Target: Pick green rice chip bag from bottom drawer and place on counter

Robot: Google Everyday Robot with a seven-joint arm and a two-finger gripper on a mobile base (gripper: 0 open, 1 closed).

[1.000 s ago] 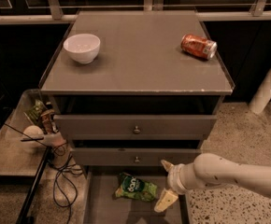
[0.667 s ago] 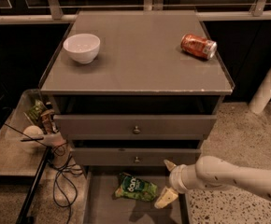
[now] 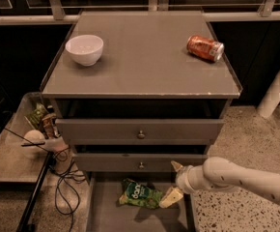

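The green rice chip bag (image 3: 140,194) lies crinkled in the open bottom drawer (image 3: 112,215), near its back. My gripper (image 3: 174,181) comes in from the right on a white arm, just right of the bag. One cream fingertip (image 3: 171,197) is down beside the bag's right edge; the other points up near the middle drawer's front. The fingers are spread and hold nothing. The counter (image 3: 140,57) is the flat grey top of the cabinet above.
A white bowl (image 3: 84,49) stands at the counter's left and an orange soda can (image 3: 205,48) lies on its side at the right. A low glass side table (image 3: 9,158) with clutter and cables sits at the left. Two knobbed drawers (image 3: 140,129) are above the open one.
My gripper has shifted slightly to the right and a touch lower beside the bag. The bag has not moved.
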